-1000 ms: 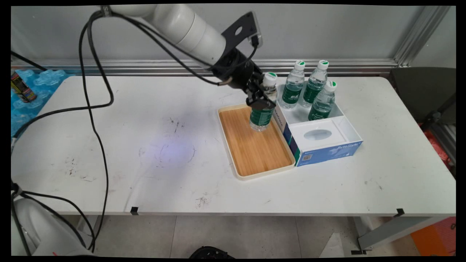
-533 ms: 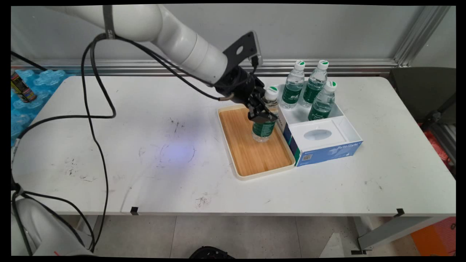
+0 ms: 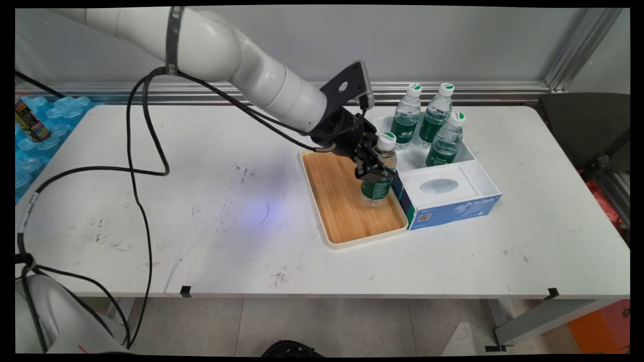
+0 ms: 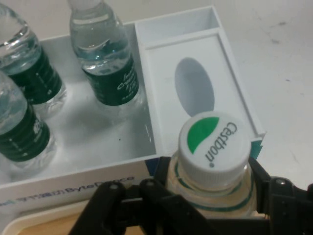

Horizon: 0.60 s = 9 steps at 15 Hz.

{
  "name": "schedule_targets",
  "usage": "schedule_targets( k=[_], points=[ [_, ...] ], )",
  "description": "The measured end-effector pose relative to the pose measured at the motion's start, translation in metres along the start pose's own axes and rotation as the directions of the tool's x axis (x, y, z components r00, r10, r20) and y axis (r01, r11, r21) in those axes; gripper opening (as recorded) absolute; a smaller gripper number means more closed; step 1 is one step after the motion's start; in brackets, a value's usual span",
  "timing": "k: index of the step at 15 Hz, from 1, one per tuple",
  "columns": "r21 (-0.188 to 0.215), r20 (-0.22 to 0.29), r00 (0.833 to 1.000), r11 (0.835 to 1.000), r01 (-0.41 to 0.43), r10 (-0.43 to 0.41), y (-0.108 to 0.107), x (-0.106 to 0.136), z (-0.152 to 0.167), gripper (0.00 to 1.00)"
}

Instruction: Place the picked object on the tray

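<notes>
Item: water bottle [image 3: 378, 171], clamped in my pincer [image 3: 373, 170], upright over wooden tray [image 3: 336, 201]; beside white box [image 3: 453, 193]. Lowering stage, I judge; release pending.

Robot lab, scuffed white table [image 3: 151, 201], aluminium framing [image 3: 568, 55]

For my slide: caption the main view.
Tool holds bottle over tray beside box.

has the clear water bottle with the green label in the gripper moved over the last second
Yes. The clear green-labelled water bottle, gripped by the black gripper, has moved down along the wooden tray toward its near end, beside the white and blue box.
</notes>
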Motion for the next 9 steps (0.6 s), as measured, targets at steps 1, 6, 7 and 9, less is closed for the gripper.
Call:
schedule_targets(
  k=[1,6,7,9],
  points=[
    [-0.002,-0.002,1.0,1.0,0.001,-0.001,0.001,-0.001,0.003,0.0],
    [-0.015,0.002,1.0,1.0,0.002,-0.002,0.003,-0.004,0.013,0.0],
    [-0.018,0.003,1.0,1.0,0.002,-0.002,0.004,-0.004,0.015,0.0],
    [-0.021,0.003,1.0,1.0,0.001,-0.001,0.004,-0.005,0.018,0.0]
  ],
)
